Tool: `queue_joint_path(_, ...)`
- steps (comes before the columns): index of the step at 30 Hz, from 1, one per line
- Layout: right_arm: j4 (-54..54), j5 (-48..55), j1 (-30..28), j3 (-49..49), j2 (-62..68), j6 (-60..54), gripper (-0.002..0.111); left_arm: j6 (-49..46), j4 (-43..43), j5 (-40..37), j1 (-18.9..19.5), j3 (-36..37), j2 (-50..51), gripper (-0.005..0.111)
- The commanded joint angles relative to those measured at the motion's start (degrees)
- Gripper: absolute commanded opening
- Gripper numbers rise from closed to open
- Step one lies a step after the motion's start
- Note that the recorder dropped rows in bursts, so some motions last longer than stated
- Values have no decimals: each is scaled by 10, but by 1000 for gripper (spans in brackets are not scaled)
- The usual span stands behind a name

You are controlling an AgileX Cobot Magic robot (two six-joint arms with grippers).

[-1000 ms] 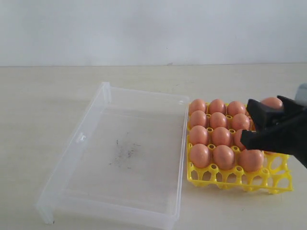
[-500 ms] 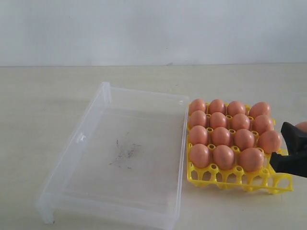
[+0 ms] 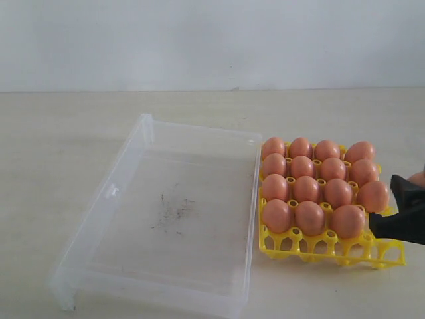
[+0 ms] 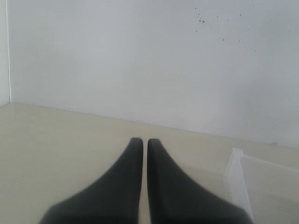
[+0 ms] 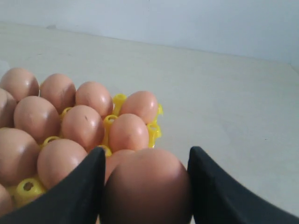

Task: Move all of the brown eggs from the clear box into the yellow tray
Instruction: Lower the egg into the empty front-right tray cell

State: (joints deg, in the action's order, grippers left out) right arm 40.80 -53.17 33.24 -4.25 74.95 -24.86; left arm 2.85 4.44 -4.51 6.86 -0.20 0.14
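The clear box (image 3: 143, 129) lies empty at centre left, with only dark smudges on its floor. To its right the yellow tray (image 3: 312, 244) holds several brown eggs (image 3: 307, 189) in rows. My right gripper (image 3: 398, 207) hangs at the tray's right edge, shut on one brown egg (image 5: 147, 186) that fills the gap between its black fingers (image 5: 79, 191). A sliver of that egg (image 3: 418, 178) peeks out at the exterior view's right border. My left gripper (image 4: 142, 141) is shut on nothing, over bare table beside a corner of the clear box (image 4: 238, 172).
The tray's front row has open cups (image 3: 384, 231) at its right end, just under the right gripper. The beige table (image 3: 66, 133) runs back to a white wall.
The right gripper has pulled away from over the tray's right side to the view's right edge, still holding its egg. It is moving now.
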Motion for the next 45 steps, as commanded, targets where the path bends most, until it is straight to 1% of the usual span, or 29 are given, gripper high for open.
queue_joint_path(1,-9,23,-2,-39,59,-10,0,5,5,1,-1,2,-1,4)
queue_joint_path(4,-3,-3,-2,-52,101,0,0,5,5,1,-1,2,-1,4)
queue_joint_path(6,5,-27,-2,-51,129,30,0,5,5,1,-1,2,-1,4)
queue_joint_path(10,-18,-57,-2,-51,203,103,0,5,5,1,-1,2,-1,4)
queue_joint_path(13,-28,-78,-2,-51,235,127,0,5,5,1,-1,2,-1,4)
queue_joint_path(15,-61,-83,-2,-51,253,146,0,5,5,1,-1,2,-1,4)
queue_joint_path(18,-83,-93,-2,-51,264,156,0,5,5,1,-1,2,-1,4)
queue_joint_path(24,-68,-85,-2,-51,263,145,0,5,5,1,-1,2,-1,4)
queue_joint_path(25,-71,-76,-2,-51,263,142,3,5,5,1,-1,2,-1,4)
queue_joint_path(27,-87,-72,-2,-51,263,138,16,5,5,1,-1,2,-1,4)
queue_joint_path(28,-87,-72,-2,-51,263,138,31,5,5,1,-1,2,-1,4)
queue_joint_path(30,-83,-69,-2,-51,263,138,44,5,5,1,-1,2,-1,4)
queue_joint_path(31,-83,-68,-2,-51,263,140,53,5,5,1,-1,2,-1,4)
queue_joint_path(33,-71,-70,-2,-51,262,140,64,5,5,1,-1,2,-1,4)
queue_joint_path(39,-61,-75,-2,-50,243,138,63,5,5,1,-1,2,-1,4)
queue_joint_path(45,-59,-69,-2,-26,168,139,63,5,5,1,-1,2,-1,4)
